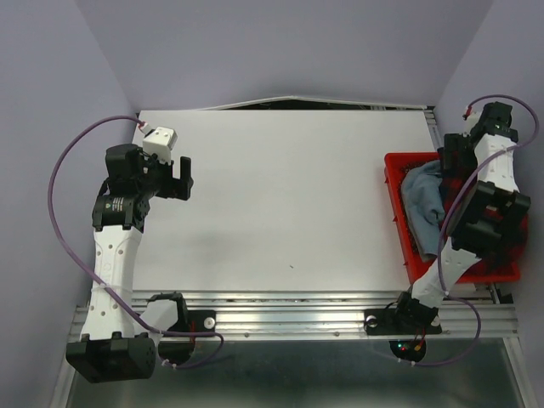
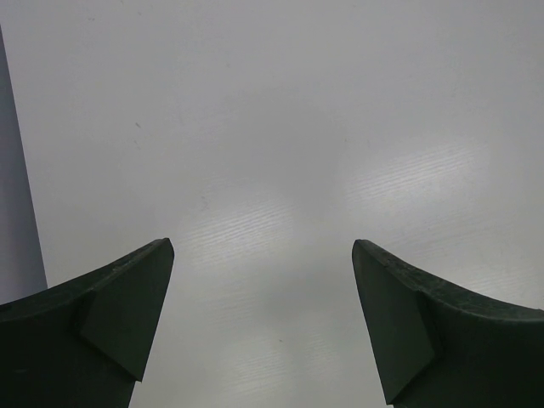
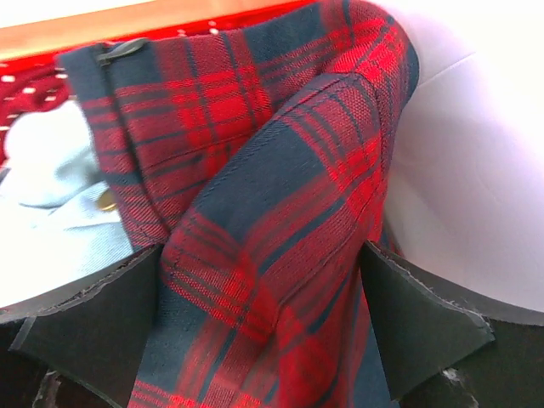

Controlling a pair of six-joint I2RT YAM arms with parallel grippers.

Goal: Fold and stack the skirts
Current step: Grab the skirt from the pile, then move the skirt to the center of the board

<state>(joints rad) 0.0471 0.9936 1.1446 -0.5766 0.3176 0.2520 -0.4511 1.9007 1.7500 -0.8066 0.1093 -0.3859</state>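
The red-and-navy plaid skirt lies bunched in the red basket, and a raised fold of it stands between the fingers of my right gripper. The jaws stand wide on either side of the fold and are not pressed onto it. The light blue-grey skirt lies beside it in the basket and shows as a pale heap in the top view. My right gripper is down at the basket's far end. My left gripper is open and empty over the white table, with nothing between its fingers.
The red basket sits at the table's right edge, its mesh wall behind the cloth. Purple-grey walls enclose the table on the left, back and right. The right arm's cable hangs over the basket.
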